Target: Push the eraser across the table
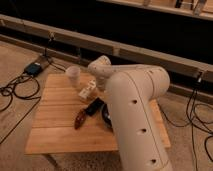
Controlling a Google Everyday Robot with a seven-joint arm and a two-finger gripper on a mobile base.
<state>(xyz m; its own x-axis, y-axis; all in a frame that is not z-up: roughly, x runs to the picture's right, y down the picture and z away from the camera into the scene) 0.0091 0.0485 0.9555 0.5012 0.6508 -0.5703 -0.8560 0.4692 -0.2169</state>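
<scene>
Camera view: the eraser (94, 106) lies flat on the table (55, 135), likely light and stiff; push its broad side. Your gripper hides behind the arm (135, 115) at three o'clock, so you cannot tell its state.

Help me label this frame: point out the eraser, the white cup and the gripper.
eraser (94, 106), camera view, middle of its black top face.
white cup (73, 76), camera view, its side wall.
gripper: hidden behind the arm (131, 107), camera view, upper arm casing; it cannot be pointed at.
</scene>
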